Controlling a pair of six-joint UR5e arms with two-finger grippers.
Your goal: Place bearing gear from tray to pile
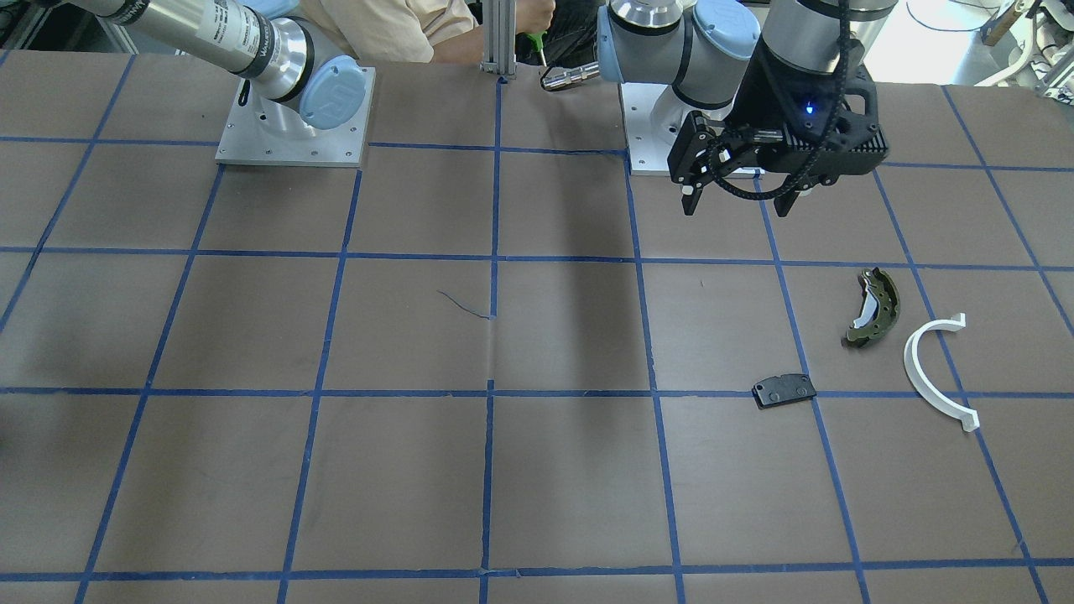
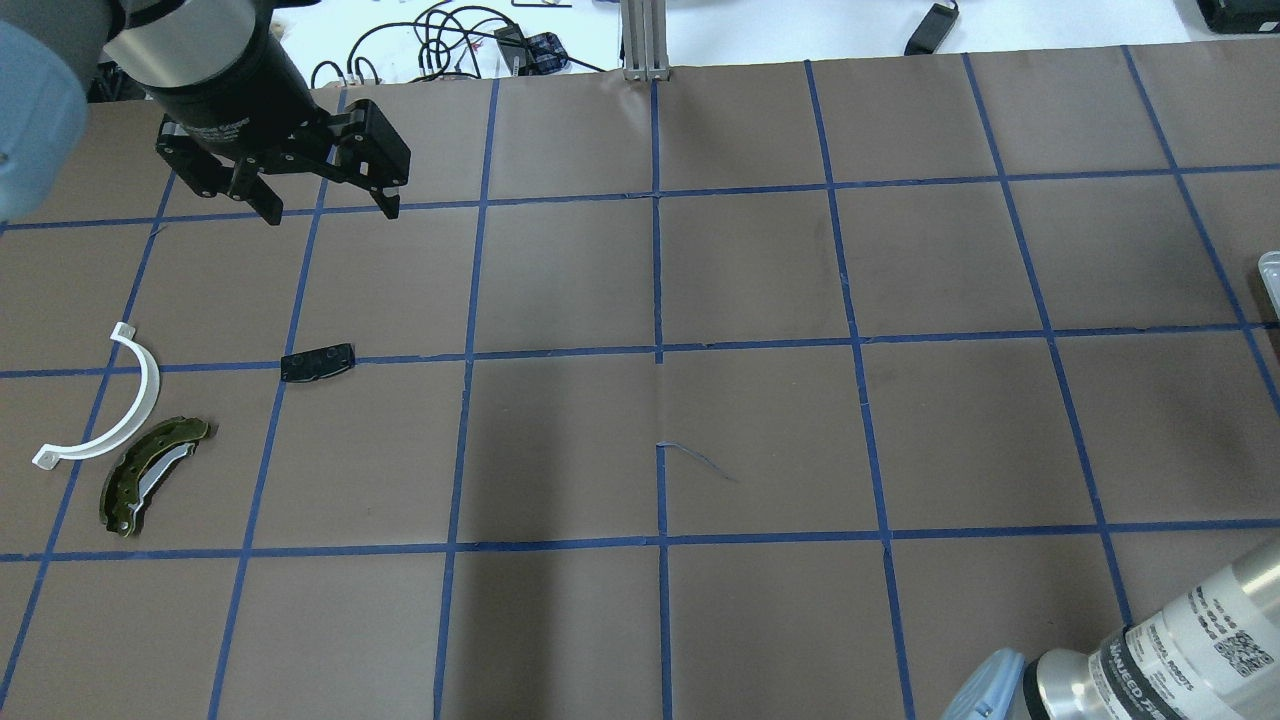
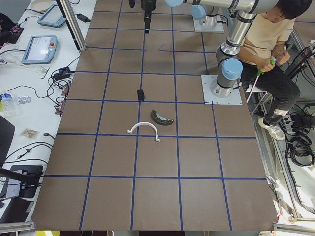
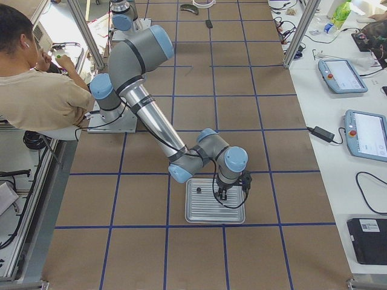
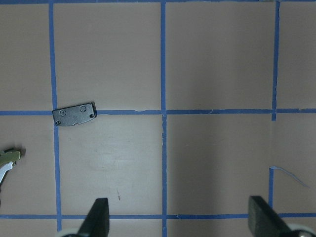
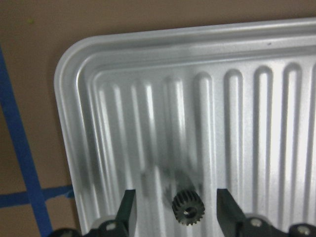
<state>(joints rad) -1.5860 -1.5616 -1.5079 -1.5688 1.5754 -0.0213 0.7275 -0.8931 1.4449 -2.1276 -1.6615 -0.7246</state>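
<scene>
The bearing gear (image 6: pixel 188 208), small, dark and toothed, lies on the ribbed metal tray (image 6: pixel 69 98) near a corner. My right gripper (image 6: pixel 177 213) is open and hangs just above the tray, with one finger on each side of the gear and not touching it. In the exterior right view this gripper (image 4: pixel 222 194) is over the tray (image 4: pixel 233 216). The pile lies at the far left: an olive brake shoe (image 2: pixel 150 475), a white arc (image 2: pixel 120 400) and a black pad (image 2: pixel 317 361). My left gripper (image 2: pixel 325 210) is open and empty, raised beyond the pad (image 5: pixel 75 114).
The brown table has a blue tape grid (image 2: pixel 658 350). A tray edge (image 2: pixel 1270 275) shows at the right border of the overhead view. A person (image 4: pixel 36 90) sits behind the arm bases. An aluminium post (image 2: pixel 645 40) stands at the far edge.
</scene>
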